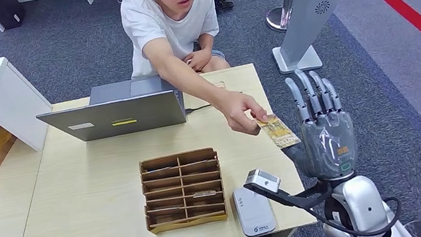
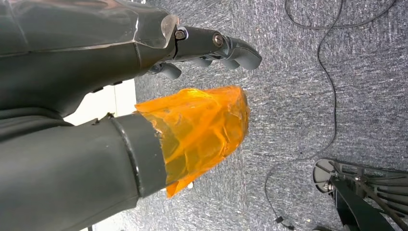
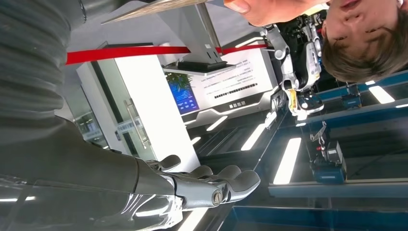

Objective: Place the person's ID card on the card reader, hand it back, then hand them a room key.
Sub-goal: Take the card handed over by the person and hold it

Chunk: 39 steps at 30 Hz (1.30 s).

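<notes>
Handover at the tabletop (image 1: 118, 233) — the ID card (image 1: 277, 130) is held out in a person's hand (image 1: 241, 110), just beside the raised right hand (image 1: 323, 133), fingers straight and empty. A grasp is judged next, then the card reader (image 1: 253, 211).

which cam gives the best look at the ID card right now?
Head view. The ID card shows nearly whole there, pinched in the person's hand and held out beside the raised right hand, which isn't gripping it. The right wrist view catches just its thin edge near the person's fingertip. The left wrist view looks at carpet, no card.
</notes>
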Tool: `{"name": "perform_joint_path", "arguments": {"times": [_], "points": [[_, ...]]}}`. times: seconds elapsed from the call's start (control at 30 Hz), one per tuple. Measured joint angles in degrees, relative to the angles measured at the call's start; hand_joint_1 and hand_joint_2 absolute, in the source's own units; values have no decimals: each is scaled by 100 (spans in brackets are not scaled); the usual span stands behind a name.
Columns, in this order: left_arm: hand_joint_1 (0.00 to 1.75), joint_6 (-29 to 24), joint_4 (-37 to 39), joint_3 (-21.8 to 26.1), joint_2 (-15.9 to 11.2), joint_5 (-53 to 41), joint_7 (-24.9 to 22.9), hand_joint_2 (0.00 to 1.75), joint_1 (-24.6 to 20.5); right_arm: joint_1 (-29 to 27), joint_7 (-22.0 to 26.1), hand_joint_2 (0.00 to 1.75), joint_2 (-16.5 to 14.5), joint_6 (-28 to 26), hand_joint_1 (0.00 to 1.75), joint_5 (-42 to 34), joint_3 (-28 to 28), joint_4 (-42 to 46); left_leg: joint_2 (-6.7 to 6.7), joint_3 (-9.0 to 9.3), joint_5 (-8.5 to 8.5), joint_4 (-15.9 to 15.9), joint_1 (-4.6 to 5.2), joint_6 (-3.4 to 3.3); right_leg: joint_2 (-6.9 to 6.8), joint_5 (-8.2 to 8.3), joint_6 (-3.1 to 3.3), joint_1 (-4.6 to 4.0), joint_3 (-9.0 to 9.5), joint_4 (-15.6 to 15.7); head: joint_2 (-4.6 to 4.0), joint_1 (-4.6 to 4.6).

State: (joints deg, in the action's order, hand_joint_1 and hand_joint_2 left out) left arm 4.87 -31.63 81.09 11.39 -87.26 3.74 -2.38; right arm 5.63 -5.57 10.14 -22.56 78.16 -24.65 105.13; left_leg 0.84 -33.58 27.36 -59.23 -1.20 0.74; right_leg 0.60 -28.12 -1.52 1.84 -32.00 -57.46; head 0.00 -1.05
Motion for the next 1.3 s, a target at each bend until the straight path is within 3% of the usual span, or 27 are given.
{"name": "perform_joint_path", "arguments": {"times": [0.9,0.93,1.03,1.07,1.3], "points": [[0,-7,0,4,19,8,-5,0,1,-96,-50,175,114,0,3,-155,68,192,0,1,0,-1,0,0,1,0,0,0,0,0,0,0],[0,-7,0,5,23,8,-9,0,1,-99,-47,175,116,4,20,-169,75,203,0,1,0,-1,0,0,1,0,0,0,0,0,0,0],[0,-7,0,7,31,14,-18,0,1,-108,-37,175,120,27,124,-212,89,226,-1,1,0,-1,0,0,1,0,0,0,-1,0,0,0],[0,-7,-1,7,32,16,-18,0,1,-111,-33,175,120,34,144,-225,92,230,-1,1,0,-1,0,0,1,0,0,0,-1,0,0,0],[0,-4,-43,9,57,33,-39,0,1,-142,25,175,120,57,158,-279,133,262,0,1,0,-1,0,0,1,0,0,0,-1,0,0,0]]}}
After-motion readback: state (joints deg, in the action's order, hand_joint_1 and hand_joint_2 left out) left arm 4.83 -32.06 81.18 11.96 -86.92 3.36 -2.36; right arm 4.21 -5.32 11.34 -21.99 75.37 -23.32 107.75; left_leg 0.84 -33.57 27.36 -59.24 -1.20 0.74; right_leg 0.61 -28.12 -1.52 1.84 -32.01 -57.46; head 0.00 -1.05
